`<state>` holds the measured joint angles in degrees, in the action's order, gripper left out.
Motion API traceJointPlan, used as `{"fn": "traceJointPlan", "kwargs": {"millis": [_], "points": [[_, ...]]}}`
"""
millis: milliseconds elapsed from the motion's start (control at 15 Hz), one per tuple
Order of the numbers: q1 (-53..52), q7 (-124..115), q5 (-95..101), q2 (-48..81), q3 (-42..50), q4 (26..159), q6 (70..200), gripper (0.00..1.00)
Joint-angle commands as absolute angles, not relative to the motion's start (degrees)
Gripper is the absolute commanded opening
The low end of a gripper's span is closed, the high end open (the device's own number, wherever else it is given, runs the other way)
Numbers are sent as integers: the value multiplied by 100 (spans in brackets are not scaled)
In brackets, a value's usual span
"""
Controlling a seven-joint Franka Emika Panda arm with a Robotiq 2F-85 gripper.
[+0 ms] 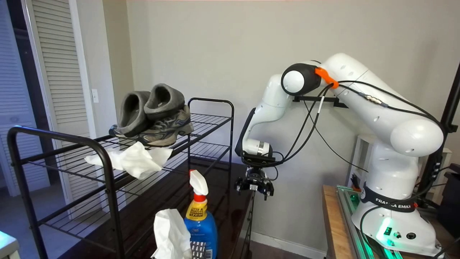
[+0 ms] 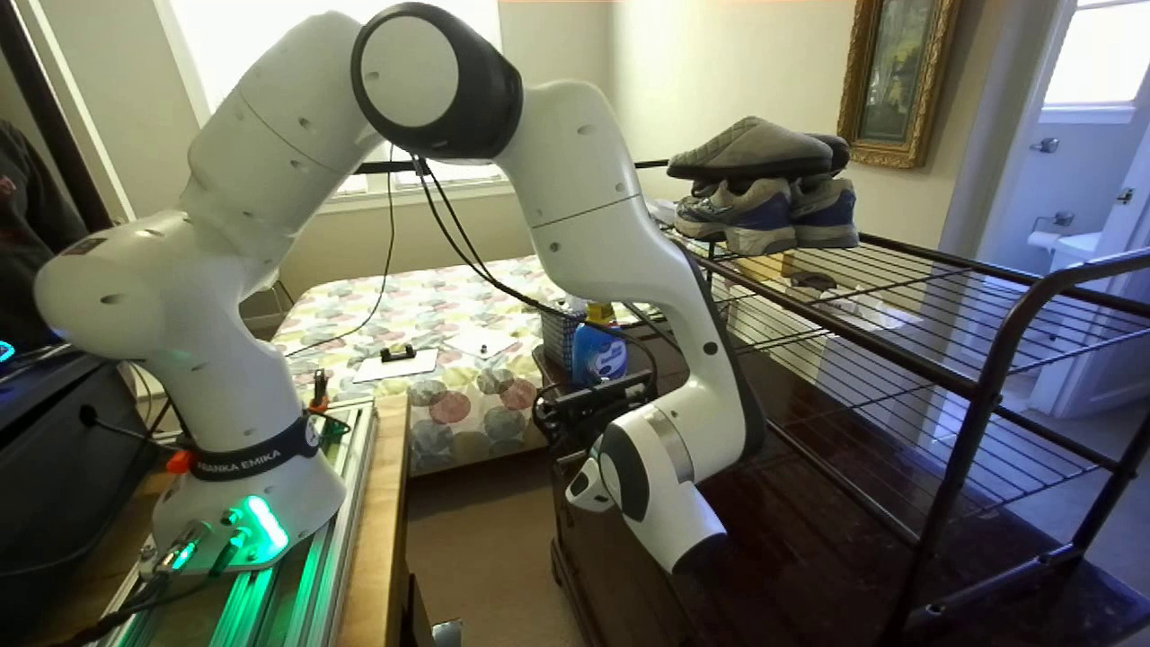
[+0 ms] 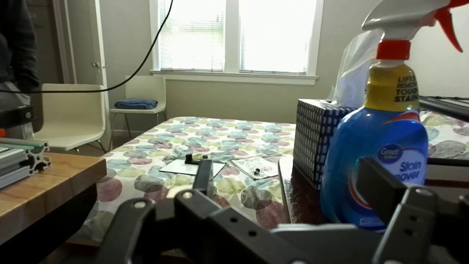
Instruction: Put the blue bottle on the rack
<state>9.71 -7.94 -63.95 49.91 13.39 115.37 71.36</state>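
Observation:
The blue bottle [image 1: 202, 230] stands upright on the dark wooden surface beside the rack, with its white and red trigger head on top. In an exterior view its lower part [image 2: 593, 355] shows behind the arm. In the wrist view the bottle [image 3: 344, 146] is large at the right. The black wire rack [image 1: 55, 133] stands on the same surface; its rail also shows in an exterior view [image 2: 986, 386]. My gripper [image 1: 253, 190] is open and empty, apart from the bottle. In the wrist view the right finger of the gripper [image 3: 291, 178] overlaps the bottle's front.
A patterned tissue box [image 3: 311, 139] stands close beside the bottle. Grey slippers and sneakers [image 1: 165, 126] and a white crumpled tissue [image 1: 133, 160] lie on the rack's top shelf. A bed [image 2: 431, 314] is beyond the dark dresser [image 2: 791, 539]. A person [image 3: 14, 47] stands at the wrist view's left edge.

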Motion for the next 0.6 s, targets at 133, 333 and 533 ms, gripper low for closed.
{"fn": "traceJointPlan", "kwargs": {"millis": [133,333,533], "points": [[819,-745,-7186,4227,1354,12415,7854,100],[909,-802,-6923,4475,1311,12084,7654,100],[940,-737,-7037,4572,1251,12048,7638,100]]}}
